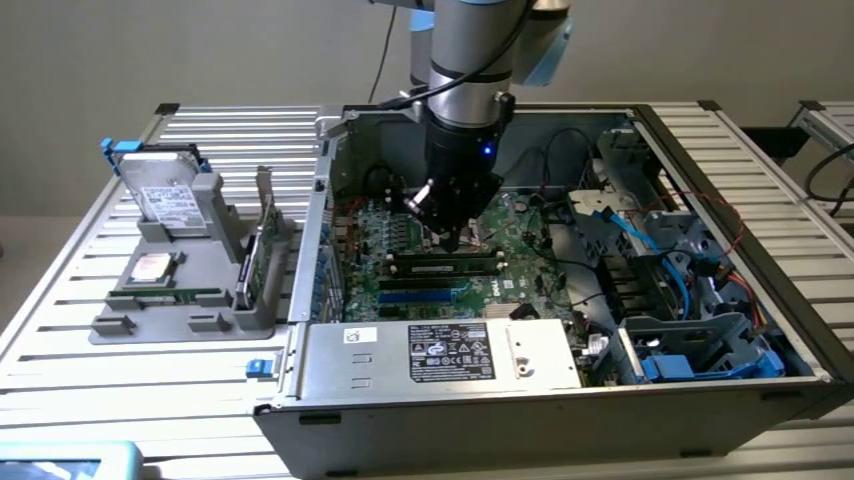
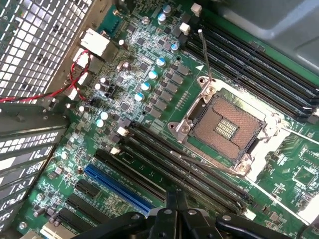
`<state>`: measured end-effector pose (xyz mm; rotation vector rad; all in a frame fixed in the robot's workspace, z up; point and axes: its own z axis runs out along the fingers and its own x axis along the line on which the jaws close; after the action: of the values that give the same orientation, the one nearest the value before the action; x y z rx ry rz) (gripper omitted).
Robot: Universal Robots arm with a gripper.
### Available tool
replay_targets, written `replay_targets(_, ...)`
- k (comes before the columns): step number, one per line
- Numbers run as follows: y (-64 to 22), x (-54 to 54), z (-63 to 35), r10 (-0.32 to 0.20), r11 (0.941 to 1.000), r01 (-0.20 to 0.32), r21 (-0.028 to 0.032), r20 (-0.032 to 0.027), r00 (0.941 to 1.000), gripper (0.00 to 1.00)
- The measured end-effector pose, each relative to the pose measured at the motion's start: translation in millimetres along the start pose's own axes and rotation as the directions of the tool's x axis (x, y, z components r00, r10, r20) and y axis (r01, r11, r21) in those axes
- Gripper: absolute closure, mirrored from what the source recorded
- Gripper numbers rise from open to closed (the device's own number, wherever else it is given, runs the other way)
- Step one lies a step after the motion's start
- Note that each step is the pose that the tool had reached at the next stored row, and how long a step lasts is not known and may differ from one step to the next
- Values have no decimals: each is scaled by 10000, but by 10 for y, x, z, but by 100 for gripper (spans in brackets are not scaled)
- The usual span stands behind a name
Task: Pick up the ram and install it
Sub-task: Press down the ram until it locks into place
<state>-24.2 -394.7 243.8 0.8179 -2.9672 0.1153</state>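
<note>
Wrist view looks down past the fingers [image 2: 175,209], pressed together with nothing visibly between them, poised above the motherboard's [image 2: 149,99] long black slots. Exterior view puts them just over the ram [image 1: 447,268], which lies in a slot with its long axis running across the computer case [image 1: 561,400], directly beneath the fingertips, apparently seated already.

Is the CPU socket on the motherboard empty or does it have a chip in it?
Empty. The CPU socket shows bare gold contacts inside its metal frame, with no processor or cooler over it.
</note>
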Motion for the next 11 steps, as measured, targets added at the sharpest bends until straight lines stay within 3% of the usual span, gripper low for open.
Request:
replay_targets(5, 0, 0, 0, 582, 9983, -582, -26, 2, 9983, 89)
replay_targets(11, 0, -1, 1, 1265, 9920, -1265, -47, 27, 9920, 89)
